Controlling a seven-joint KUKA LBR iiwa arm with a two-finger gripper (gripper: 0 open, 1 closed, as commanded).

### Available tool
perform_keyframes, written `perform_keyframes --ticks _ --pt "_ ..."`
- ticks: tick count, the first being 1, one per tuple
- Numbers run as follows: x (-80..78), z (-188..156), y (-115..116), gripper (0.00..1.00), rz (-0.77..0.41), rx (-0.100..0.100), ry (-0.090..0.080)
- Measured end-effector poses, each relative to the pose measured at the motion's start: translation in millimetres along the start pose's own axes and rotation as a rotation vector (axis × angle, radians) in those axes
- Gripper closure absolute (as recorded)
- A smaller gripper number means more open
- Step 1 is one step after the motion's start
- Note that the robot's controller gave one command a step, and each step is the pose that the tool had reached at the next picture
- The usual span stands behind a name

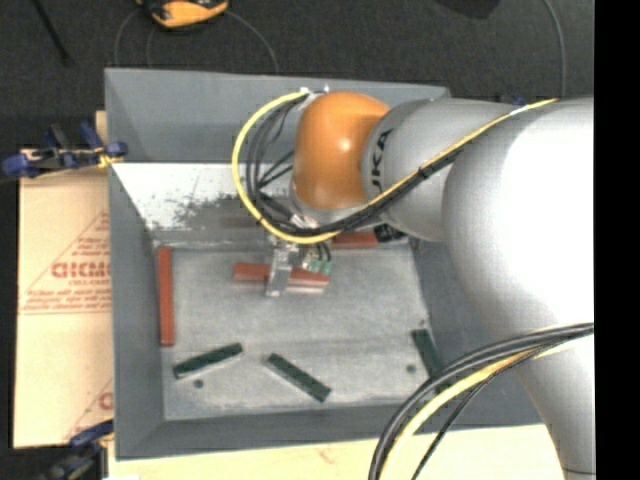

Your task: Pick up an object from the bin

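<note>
Red centre bar (pixel 248 273): short red-brown bar lying flat on the bin floor, a little toward 12 o'clock from the floor's middle, with its long axis running 9 to 3 o'clock. The gripper stands over its middle, so one end shows on each side.
Bin (pixel 130 268): grey metal with sloped walls. The floor is mostly bare, and the things lie singly, well apart and unheaped.
Long red bar (pixel 166 298): at 9 o'clock, flat against the foot of the left wall, long axis 12 to 6. Judgement: the wall alongside leaves little room for a grasp.
Left green bar (pixel 207 360): at 7 o'clock, flat, slightly slanted.
Middle green bar (pixel 297 378): at 6 o'clock, flat, slanted, near the front wall.
Gripper (pixel 280 280): points down onto the red centre bar, across its long axis. Whether it touches the bar or hangs just above it cannot be told, nor how far open it is. No grasp is confirmed.
Orange cover (pixel 335 148): wrist part toward 12 o'clock, above the gripper, with cables looped round it.
Far red bar (pixel 358 236): at 1 o'clock, partly hidden under the arm.
Right green bar (pixel 425 351): at 4 o'clock, at the foot of the right wall.
Step in hand: judged as the approach or the close on the red centre bar, which has clear floor on all sides.
</note>
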State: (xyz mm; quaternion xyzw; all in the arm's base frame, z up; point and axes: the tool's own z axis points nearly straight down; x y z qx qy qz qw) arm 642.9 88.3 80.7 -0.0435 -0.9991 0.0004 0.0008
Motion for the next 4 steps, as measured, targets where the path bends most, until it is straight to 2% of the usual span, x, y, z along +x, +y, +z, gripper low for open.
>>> perform_keyframes --ticks 4 --pt "-3.0 -42 0 1.00 0.001 -0.003 -0.009"
